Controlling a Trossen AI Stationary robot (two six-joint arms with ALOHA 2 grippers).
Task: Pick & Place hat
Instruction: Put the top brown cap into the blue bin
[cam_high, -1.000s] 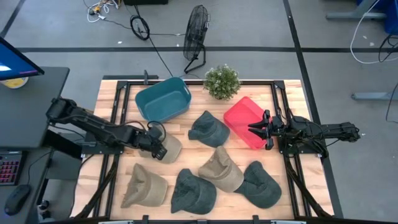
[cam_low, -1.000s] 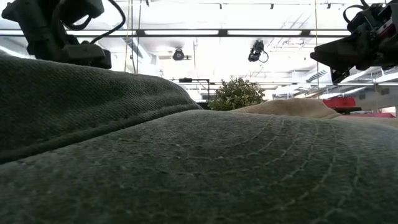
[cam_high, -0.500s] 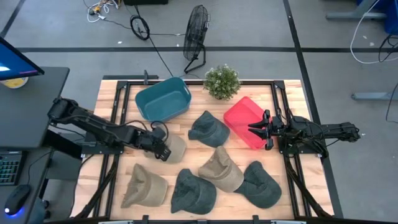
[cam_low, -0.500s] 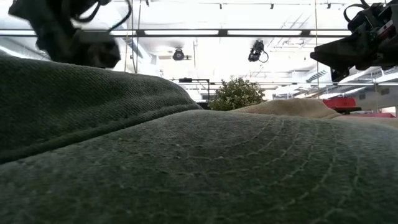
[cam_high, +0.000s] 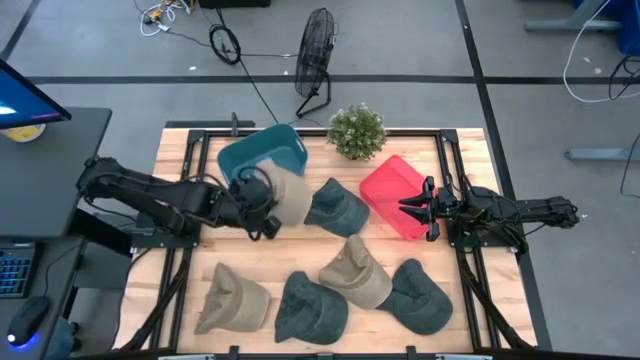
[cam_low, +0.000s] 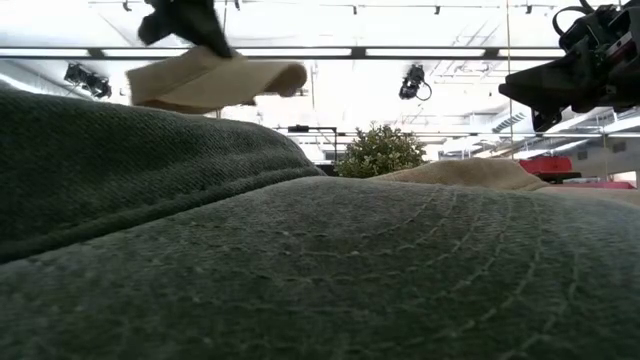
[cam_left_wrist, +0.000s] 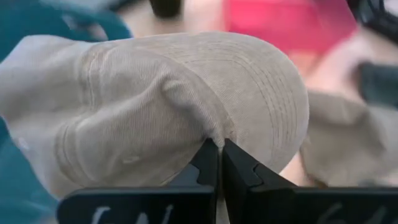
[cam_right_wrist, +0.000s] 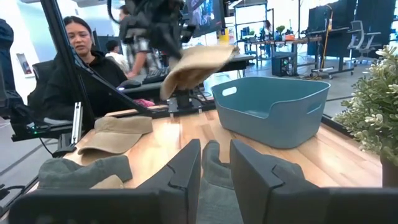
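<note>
My left gripper (cam_high: 270, 206) is shut on a tan hat (cam_high: 293, 196) and holds it in the air beside the teal bin (cam_high: 262, 160). The hat also shows in the low view (cam_low: 215, 80) and in the right wrist view (cam_right_wrist: 196, 65). My right gripper (cam_high: 408, 207) is open and empty, at the right-hand end of the red bin (cam_high: 390, 190). Several more hats lie crown up on the table: a dark green one (cam_high: 336, 208), a tan one (cam_high: 355, 272), dark ones (cam_high: 418, 296) (cam_high: 310, 306) and a tan one (cam_high: 232, 298). My left gripper pinches a fold of the tan hat's crown cloth (cam_left_wrist: 214, 134) between its two shut fingers (cam_left_wrist: 239, 171). The fingers come from above (cam_low: 195, 25). The hat hangs below them, lifted clear of the table, its brim (cam_low: 280, 76) sticking out sideways.
A potted plant (cam_high: 357, 130) stands at the far edge between the two bins. A dark hat (cam_low: 300, 270) lies right before the low camera and fills most of that view. People (cam_right_wrist: 74, 56) sit beyond the table's left side.
My left gripper has risen and gone toward the far edge and the teal bin, and is now shut. The tan hat, which lay on the table under it, is now lifted clear and hangs from the fingers beside the bin.
</note>
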